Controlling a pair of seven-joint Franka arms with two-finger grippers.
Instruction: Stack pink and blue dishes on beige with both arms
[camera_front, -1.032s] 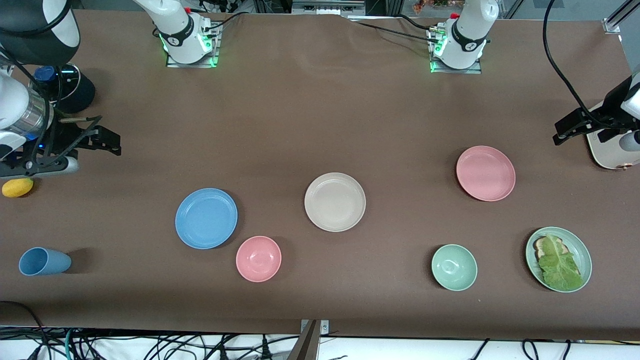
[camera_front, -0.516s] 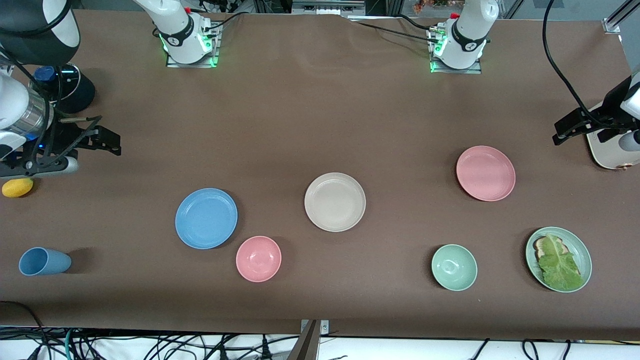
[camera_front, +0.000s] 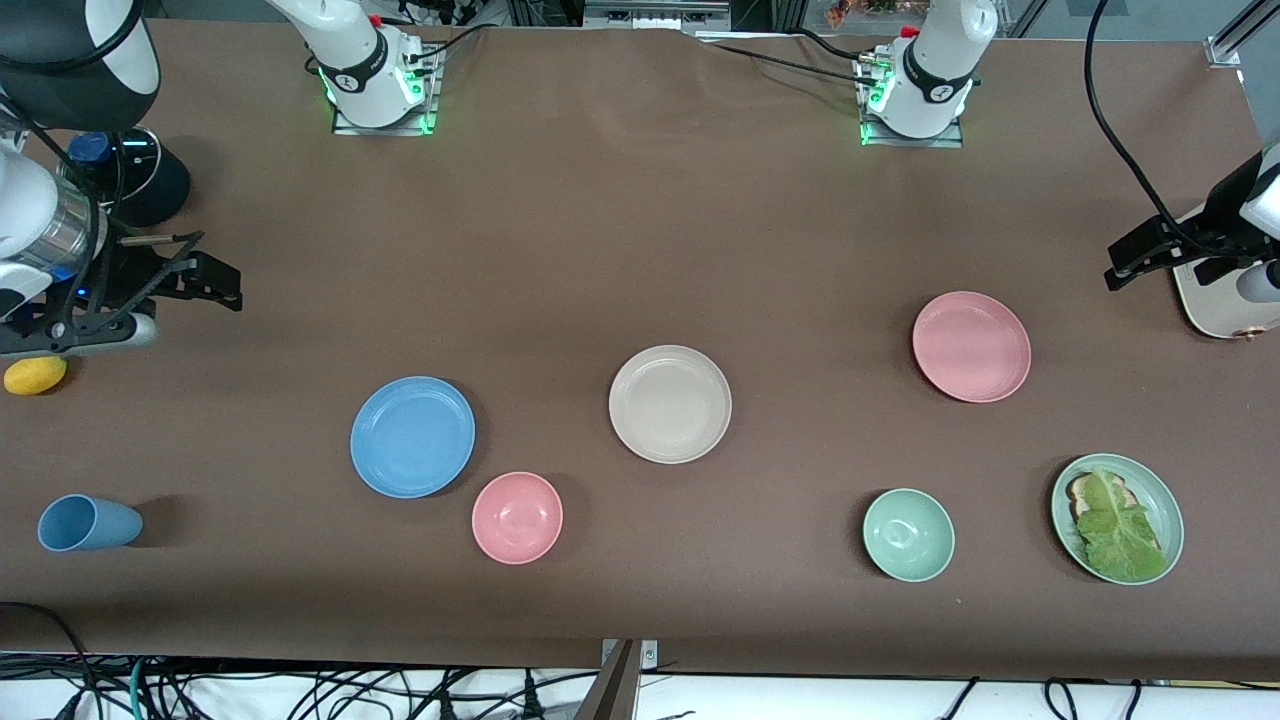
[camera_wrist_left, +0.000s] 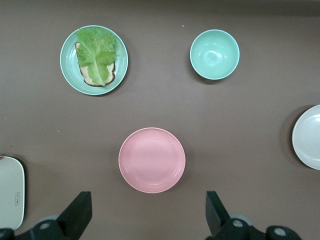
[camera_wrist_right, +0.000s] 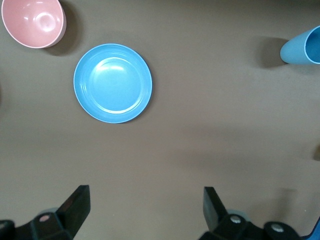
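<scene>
Lying apart: one pink plate, one blue plate, one beige plate.

the table was brown; plates were matte blue, cream-beige and pink; a bowl was mint green.

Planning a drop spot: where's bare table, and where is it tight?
Widest bare stretch: between the arm bases and the beige plate. Also bare between the beige plate and pink plate. Tight: blue plate beside pink bowl. Left gripper and right gripper wait open.
</scene>
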